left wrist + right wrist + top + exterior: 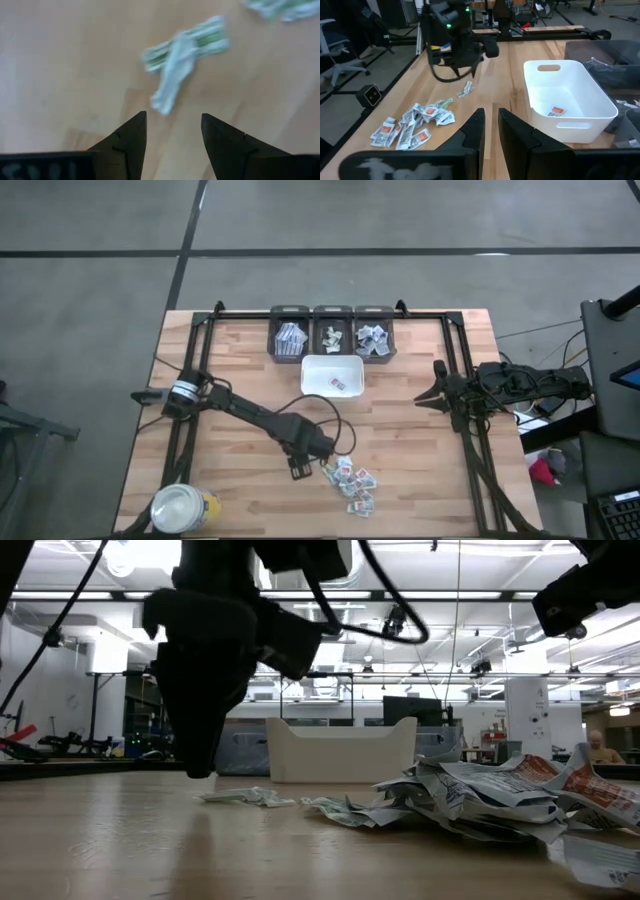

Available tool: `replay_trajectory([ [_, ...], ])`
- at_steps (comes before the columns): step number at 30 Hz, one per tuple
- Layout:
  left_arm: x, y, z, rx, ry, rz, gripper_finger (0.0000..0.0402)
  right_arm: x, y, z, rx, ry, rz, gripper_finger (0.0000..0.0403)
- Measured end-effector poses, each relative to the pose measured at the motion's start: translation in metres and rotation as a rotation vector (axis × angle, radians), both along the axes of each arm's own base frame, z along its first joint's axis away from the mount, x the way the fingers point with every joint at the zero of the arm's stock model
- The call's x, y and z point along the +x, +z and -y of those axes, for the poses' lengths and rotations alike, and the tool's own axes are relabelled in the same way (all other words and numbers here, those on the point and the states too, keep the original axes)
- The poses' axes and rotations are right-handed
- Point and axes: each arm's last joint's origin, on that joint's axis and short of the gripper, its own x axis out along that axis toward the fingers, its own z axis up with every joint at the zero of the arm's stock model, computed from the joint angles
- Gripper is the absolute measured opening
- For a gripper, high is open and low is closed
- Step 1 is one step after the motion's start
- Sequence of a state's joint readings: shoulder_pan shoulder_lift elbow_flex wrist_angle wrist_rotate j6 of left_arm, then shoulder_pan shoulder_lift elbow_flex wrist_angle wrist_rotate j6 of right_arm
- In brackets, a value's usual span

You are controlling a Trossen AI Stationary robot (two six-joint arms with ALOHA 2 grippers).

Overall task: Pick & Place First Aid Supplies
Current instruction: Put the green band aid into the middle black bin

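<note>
A wooden table (420, 470) stands on a grey floor, with a workshop room beyond it in the low view. Nearest the front edge, at the left corner, sits one jar (183, 508). Just beyond, right of centre, lies one loose heap of packets (352, 483), roughly a dozen, too jumbled to count exactly. The left gripper (302, 470) hangs low at the heap's left edge, jaws spread and empty. One green-striped packet (181, 53) lies flat on the wood just ahead of its fingertips (136, 131), outside the gap and untouched. Farther back, mid-table, stands one white tray (310, 372) holding a single red-printed packet (338, 385). The right gripper (424, 396) waits at the right side, level with the tray, jaws nearly together and holding nothing. Along the far edge sit three dark bins (331, 331), each with packets inside.
</note>
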State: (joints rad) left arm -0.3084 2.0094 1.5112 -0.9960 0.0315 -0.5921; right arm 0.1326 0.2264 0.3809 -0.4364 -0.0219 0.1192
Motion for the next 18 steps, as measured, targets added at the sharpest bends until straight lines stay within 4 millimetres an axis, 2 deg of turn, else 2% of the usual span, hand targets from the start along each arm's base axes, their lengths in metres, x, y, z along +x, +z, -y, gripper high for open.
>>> replay_trajectory([
  [4, -0.0005, -0.0006, 0.0067, 0.031, -0.055, 0.032, 0.0181, 0.0000, 0.0000, 0.0000, 0.000, 0.000, 0.000, 0.0052],
  [13, -0.0021, -0.0023, 0.0050, 0.082, -0.032, 0.033, 0.0181, 0.0000, 0.0000, 0.0000, 0.000, -0.001, 0.000, 0.0052],
  [18, -0.0023, -0.0030, 0.0049, 0.086, -0.085, 0.033, 0.0181, 0.0000, 0.0000, 0.0000, 0.000, -0.001, 0.000, 0.0052],
])
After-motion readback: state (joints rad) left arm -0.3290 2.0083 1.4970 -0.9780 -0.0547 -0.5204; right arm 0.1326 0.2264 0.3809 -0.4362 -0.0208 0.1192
